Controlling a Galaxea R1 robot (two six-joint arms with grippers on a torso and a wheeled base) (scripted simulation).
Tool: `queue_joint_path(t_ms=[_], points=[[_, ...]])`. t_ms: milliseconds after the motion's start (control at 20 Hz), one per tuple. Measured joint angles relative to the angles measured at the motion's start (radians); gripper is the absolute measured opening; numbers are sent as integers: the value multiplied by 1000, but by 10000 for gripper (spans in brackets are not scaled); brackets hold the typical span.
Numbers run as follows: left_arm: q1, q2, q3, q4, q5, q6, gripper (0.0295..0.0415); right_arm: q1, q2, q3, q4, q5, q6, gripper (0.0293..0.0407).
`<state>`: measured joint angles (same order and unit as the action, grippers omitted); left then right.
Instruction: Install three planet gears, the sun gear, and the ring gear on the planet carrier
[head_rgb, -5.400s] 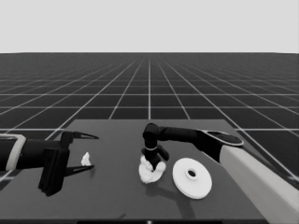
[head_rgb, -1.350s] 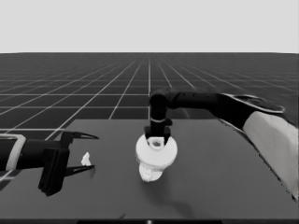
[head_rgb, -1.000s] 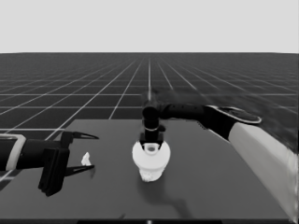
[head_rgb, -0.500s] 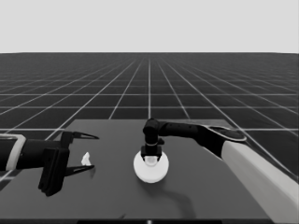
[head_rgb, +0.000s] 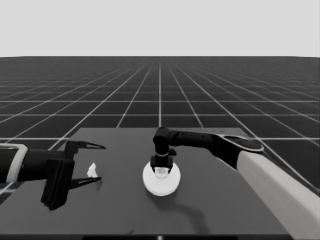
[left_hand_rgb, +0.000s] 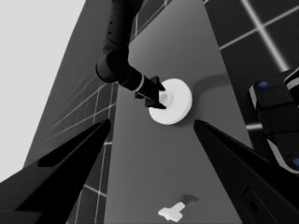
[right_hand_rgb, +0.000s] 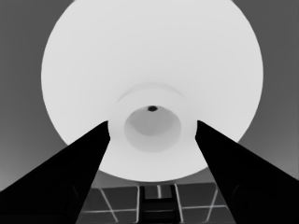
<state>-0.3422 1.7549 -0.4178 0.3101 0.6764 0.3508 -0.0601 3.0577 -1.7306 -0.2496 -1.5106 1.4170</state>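
White larger round part (head_rgb: 161, 181) hiding gears

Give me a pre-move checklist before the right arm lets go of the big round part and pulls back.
1. Larger round part lies flat at mid-table: ok.
2. Right gripper centred over its raised hub, fingers straddling the hub: ok.
3. Smaller round part and gears seated underneath: cannot tell, hidden.
4. Fingers released from the hub: cannot tell.
5. Left gripper parked over the table's left end, away from the stack: ok.
6. Thin white piece lies beside the left gripper, apart from the stack: ok.
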Motion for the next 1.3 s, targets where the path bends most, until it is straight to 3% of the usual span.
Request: queue_joint_path(t_ms=[1300], points=[[0,0,0,0,0,0,385,-15,-2,-2,0,-1,227,348]])
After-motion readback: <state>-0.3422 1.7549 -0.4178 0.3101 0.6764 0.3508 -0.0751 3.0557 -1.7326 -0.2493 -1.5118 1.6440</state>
